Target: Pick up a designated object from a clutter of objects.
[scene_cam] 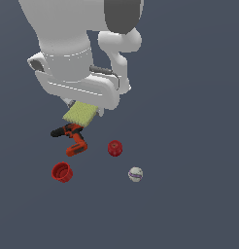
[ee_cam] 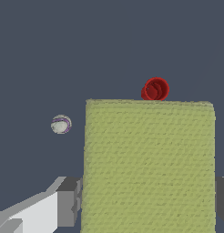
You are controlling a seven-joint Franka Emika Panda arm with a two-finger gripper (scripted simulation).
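The designated object, a flat yellow-green sponge block (ee_cam: 148, 164), fills much of the wrist view and sits between my two grey fingers (ee_cam: 68, 202). My gripper (ee_cam: 148, 200) is shut on its sides. In the exterior view the block (scene_cam: 78, 115) hangs just under my white hand, and its top is partly hidden by the gripper (scene_cam: 82, 108). The rest of the clutter of objects lies on the floor below: an orange-red and black drill (scene_cam: 70, 139), a red cup (scene_cam: 62, 171), a red ball (scene_cam: 115, 148) and a white baseball (scene_cam: 135, 174).
The wrist view shows the red cup (ee_cam: 155, 89) peeking past the block's far edge and the baseball (ee_cam: 61, 124) off to one side, both small and well below. The dark blue-grey floor (scene_cam: 189, 146) stretches toward the exterior view's right.
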